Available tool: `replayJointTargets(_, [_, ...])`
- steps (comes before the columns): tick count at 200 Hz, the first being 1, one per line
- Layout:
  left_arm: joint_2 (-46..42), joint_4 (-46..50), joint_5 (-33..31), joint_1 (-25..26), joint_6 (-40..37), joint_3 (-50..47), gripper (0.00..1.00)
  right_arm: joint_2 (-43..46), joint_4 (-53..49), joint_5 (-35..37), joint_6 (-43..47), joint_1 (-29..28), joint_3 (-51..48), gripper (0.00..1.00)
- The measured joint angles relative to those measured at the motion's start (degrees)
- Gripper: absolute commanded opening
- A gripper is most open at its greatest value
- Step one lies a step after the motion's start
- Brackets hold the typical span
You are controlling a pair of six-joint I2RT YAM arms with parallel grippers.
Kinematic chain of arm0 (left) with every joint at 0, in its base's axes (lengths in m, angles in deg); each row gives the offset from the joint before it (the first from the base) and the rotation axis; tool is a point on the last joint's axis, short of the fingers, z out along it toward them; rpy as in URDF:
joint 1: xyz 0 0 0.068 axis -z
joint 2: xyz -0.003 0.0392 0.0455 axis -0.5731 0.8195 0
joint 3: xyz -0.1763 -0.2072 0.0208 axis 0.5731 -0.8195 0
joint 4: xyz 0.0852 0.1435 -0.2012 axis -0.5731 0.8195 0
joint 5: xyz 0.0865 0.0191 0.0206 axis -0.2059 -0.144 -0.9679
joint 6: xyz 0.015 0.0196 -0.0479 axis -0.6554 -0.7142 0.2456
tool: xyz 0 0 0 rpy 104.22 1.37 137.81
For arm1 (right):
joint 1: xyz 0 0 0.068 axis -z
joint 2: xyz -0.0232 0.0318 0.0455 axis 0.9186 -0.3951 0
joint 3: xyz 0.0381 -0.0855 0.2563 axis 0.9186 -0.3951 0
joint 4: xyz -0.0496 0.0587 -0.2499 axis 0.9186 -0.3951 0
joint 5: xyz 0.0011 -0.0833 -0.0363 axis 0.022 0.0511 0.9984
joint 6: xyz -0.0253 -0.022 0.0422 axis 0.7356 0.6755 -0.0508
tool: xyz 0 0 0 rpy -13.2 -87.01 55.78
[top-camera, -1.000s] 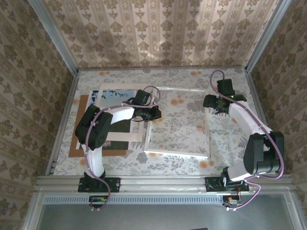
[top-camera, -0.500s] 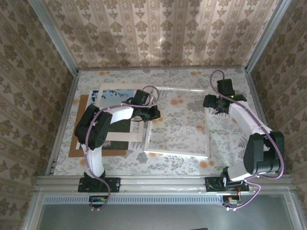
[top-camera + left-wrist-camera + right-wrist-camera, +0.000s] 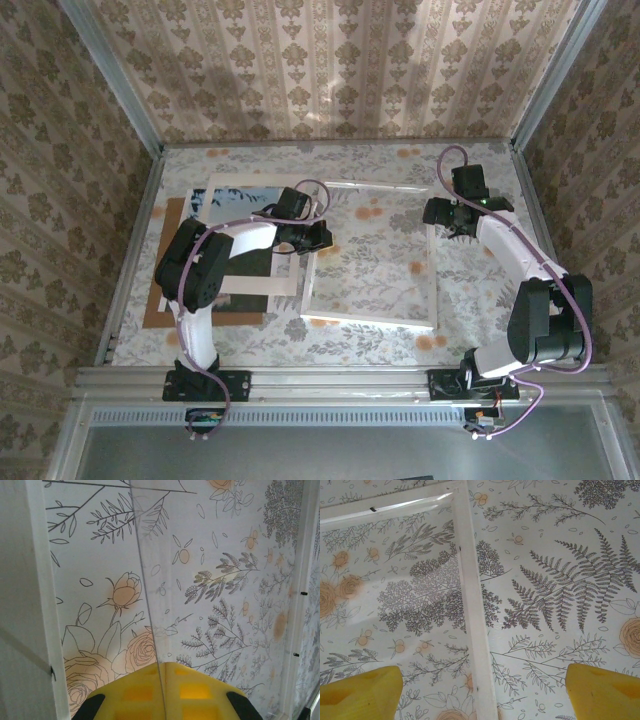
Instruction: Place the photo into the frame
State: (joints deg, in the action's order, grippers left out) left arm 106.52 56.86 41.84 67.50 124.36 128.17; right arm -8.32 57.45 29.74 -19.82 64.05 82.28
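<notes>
The white frame (image 3: 371,321) lies flat mid-table. Its clear pane (image 3: 145,580) stands edge-on between my left gripper's yellow fingers, and that gripper (image 3: 164,666) is shut on the pane at the frame's left side (image 3: 318,238). My right gripper (image 3: 455,232) hovers open over the frame's right rail (image 3: 472,630), one yellow finger on each side of it and touching nothing (image 3: 482,672). The photo (image 3: 243,198), pale blue sky over a dark hill, lies at the left under a white mat, partly hidden by my left arm.
The wide white mat (image 3: 225,285) lies on the photo, over a brown board (image 3: 170,310) at the table's left. Metal rails and patterned walls close in the table on three sides. Floral tabletop (image 3: 480,300) lies bare right of the frame.
My left gripper has edged slightly to the left with the pane still in it. The right arm has not moved.
</notes>
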Motion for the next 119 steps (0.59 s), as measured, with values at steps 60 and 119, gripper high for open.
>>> replayJointTargets(60, [0.0, 0.0, 0.0, 0.0, 0.0, 0.0, 0.00, 0.0, 0.0, 0.0, 0.0, 0.0, 0.0, 0.86])
replayJointTargets(119, [0.0, 0.0, 0.0, 0.5, 0.0, 0.0, 0.00, 0.0, 0.0, 0.0, 0.0, -0.2, 0.0, 0.87])
